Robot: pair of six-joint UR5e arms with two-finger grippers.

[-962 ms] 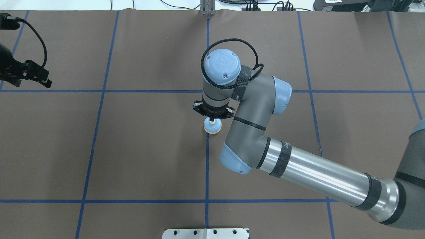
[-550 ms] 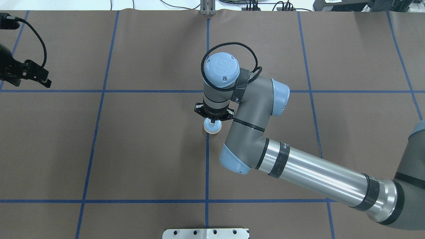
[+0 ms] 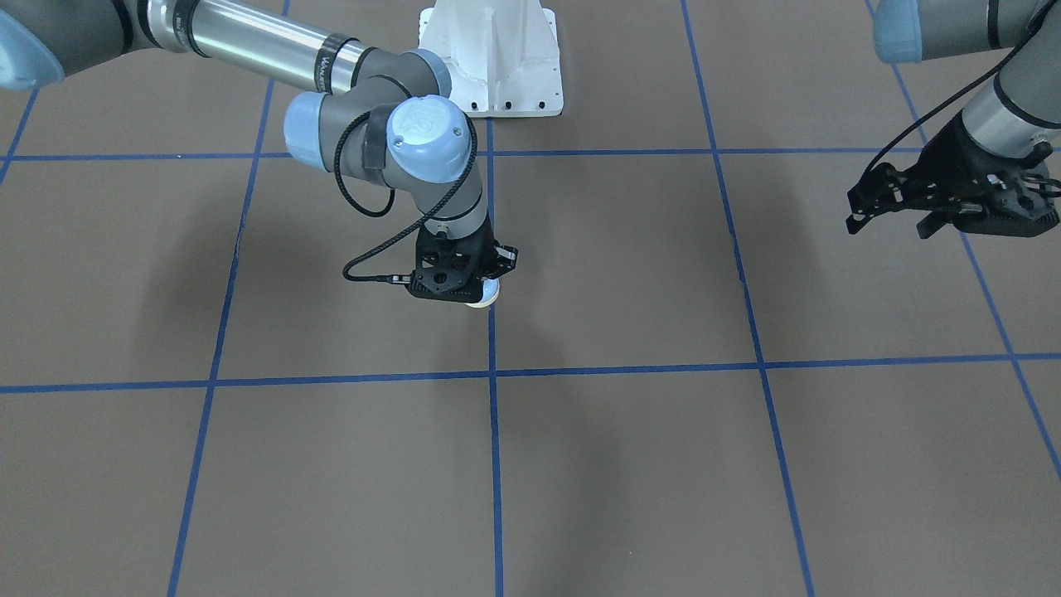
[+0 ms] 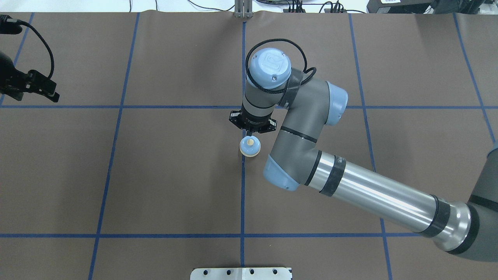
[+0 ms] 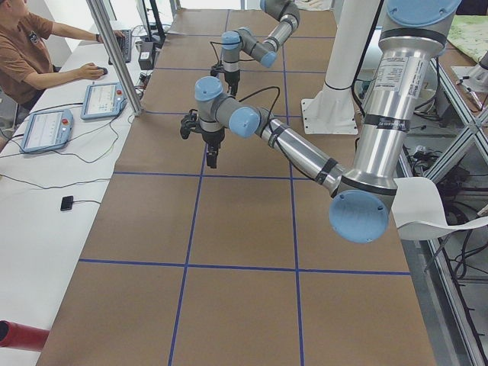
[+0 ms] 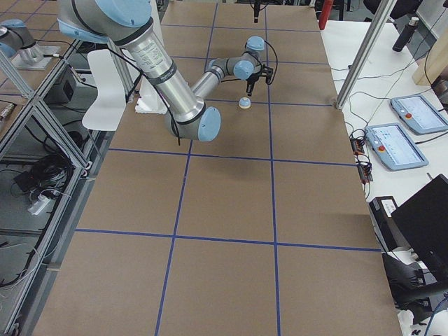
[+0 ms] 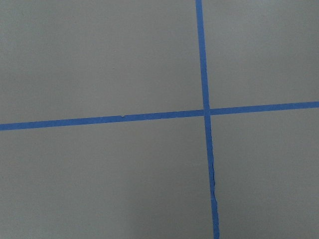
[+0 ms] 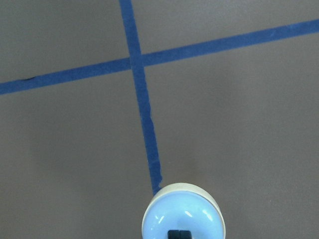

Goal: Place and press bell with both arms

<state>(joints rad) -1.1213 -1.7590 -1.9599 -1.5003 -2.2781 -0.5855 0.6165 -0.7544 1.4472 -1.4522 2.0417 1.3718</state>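
Two risks. Bell (image 4: 249,147) sits on the desk (image 4: 175,175) at centre frame overhead, on the vertical blue tape line (image 4: 242,194). Right claw (image 4: 249,135) hangs just above its cream button (image 4: 250,142), tips pinched together, gripping nothing. If I come down off-centre, the tips skid off the dome and shove the bell sideways; nothing pins it. Left claw (image 4: 49,90) sits at the far left edge, well apart, jaws spread, empty. If it swings in to press while my right forearm (image 4: 373,198) lies across centre, the arms could clash. White pedestal (image 3: 491,58), top of the front view, is well apart from the bell.
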